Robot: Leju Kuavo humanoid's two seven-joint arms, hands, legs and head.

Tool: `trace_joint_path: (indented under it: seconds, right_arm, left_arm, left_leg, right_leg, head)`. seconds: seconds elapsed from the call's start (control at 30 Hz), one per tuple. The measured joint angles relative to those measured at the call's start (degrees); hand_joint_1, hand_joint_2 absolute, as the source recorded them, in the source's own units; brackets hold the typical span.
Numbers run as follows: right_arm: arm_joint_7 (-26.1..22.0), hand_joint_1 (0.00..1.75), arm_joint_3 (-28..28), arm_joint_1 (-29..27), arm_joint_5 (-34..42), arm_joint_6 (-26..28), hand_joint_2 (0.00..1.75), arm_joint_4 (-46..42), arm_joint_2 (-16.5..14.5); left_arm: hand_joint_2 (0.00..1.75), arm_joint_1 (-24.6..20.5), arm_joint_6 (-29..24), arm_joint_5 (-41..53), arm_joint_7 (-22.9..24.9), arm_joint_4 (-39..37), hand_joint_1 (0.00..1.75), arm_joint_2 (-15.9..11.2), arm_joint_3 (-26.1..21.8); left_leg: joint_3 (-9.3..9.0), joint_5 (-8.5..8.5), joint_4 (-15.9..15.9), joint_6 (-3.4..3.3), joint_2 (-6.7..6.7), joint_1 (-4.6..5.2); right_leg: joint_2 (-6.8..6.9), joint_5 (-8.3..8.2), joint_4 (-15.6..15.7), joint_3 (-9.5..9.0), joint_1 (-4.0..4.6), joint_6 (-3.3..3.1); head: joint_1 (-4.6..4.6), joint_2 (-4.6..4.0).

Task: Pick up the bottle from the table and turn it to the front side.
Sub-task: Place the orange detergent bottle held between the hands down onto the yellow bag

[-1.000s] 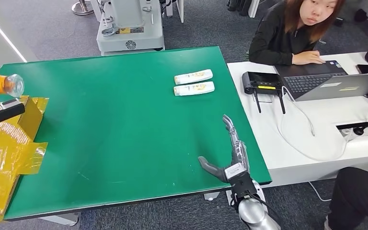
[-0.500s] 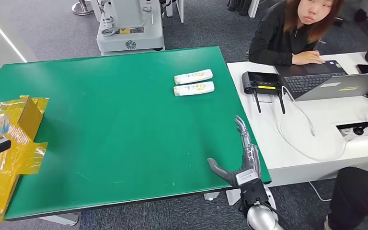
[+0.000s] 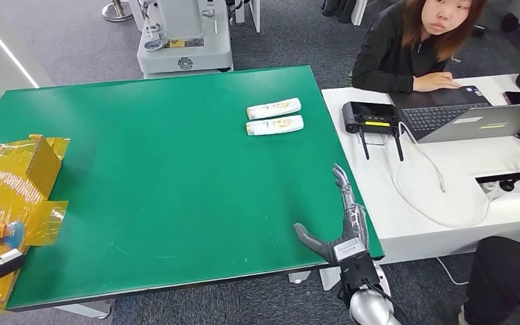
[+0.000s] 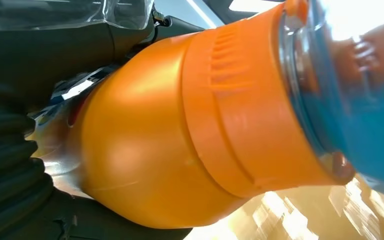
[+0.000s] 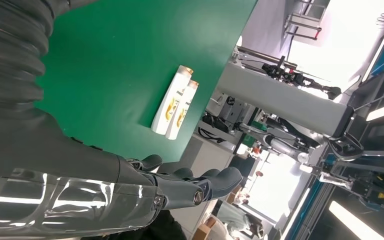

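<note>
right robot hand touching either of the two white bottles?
Apart. In the head view the right robot hand is open at the table's near edge, with bare green table between it and the white bottles.

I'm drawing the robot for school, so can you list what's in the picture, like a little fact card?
Table: green table
Left hand: holds an orange bottle at the near left edge of the table, over crinkly yellow wrapping
Right hand: right hand holds nothing, fingers stretched out over the near right corner of the table
On the table: two white bottles lying side by side at the far right
Nearby: a person sits at a white desk with a laptop
</note>
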State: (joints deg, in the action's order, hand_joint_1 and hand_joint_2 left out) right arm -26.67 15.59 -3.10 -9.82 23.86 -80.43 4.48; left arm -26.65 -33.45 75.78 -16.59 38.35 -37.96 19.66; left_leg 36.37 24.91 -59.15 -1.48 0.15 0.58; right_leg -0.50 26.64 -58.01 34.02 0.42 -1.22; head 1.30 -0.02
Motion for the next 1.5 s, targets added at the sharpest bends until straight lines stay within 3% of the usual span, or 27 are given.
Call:
trace_joint_path:
  seconds: [0.17,0.47,0.7,1.0,1.13,1.3,1.5]
  right_arm:
    - [0.03,0.00,0.35,1.08,0.03,-0.73,1.75,1.01,0.00]
    - [-0.21,0.00,1.96,4.23,0.84,-1.66,1.75,3.74,0.10]
    - [-0.96,0.00,3.28,5.82,1.44,-2.00,1.75,6.20,0.37]
    - [-0.33,0.00,6.27,8.67,0.99,-1.77,1.75,8.52,0.42]
    - [-0.29,0.00,6.98,8.64,1.03,-1.62,1.75,9.05,0.42]
    - [0.11,0.00,7.72,8.64,0.97,-1.49,1.75,9.40,0.42]
    - [0.22,0.00,8.17,8.54,0.97,-0.74,1.75,10.25,0.42]
  left_arm:
    - [1.75,1.84,0.35,1.22,-3.14,-0.85,1.75,2.43,-0.63]
    - [1.75,1.13,0.55,-2.68,-9.18,-1.79,1.75,6.40,-0.57]
    - [1.75,0.78,0.33,-5.11,-10.58,-2.20,1.75,9.33,-0.04]
    - [1.75,-5.57,1.14,-10.05,-9.72,-8.67,1.75,19.00,0.49]
    - [1.75,-9.02,4.19,-12.38,-8.65,-11.95,1.75,22.49,0.48]
    - [1.75,-12.33,7.28,-14.66,-6.85,-14.66,1.75,24.71,0.42]
    - [1.75,-13.79,8.30,-12.62,-3.27,-17.27,1.75,25.47,0.43]
  left_leg:
    - [0.00,0.00,-0.01,0.00,-0.08,0.00]
    - [-0.02,-0.01,-0.02,-0.01,-0.10,0.00]
    - [-0.02,-0.01,-0.03,-0.01,-0.09,-0.01]
    - [-0.01,-0.06,-0.07,-0.07,-0.29,0.01]
    - [0.00,-0.06,-0.08,-0.07,-0.30,0.04]
    - [-0.02,-0.06,-0.08,-0.07,-0.29,0.04]
    - [-0.07,-0.06,-0.07,-0.07,-0.21,0.04]
  right_leg:
    - [0.08,-0.01,0.01,-0.03,0.00,0.01]
    - [0.12,-0.01,0.01,-0.06,0.00,0.01]
    - [0.11,-0.02,0.01,-0.03,0.01,0.00]
    - [0.34,-0.06,0.01,-0.11,0.00,0.05]
    - [0.35,-0.07,0.01,-0.12,-0.02,0.06]
    - [0.34,-0.07,0.00,-0.13,-0.02,0.06]
    - [0.26,-0.07,-0.03,-0.12,-0.01,0.05]
  head:
    - [0.00,0.00]
    - [-0.01,0.00]
    - [-0.01,0.00]
    - [0.00,0.00]
    - [0.00,0.00]
    - [-0.01,0.00]
    - [-0.01,0.00]
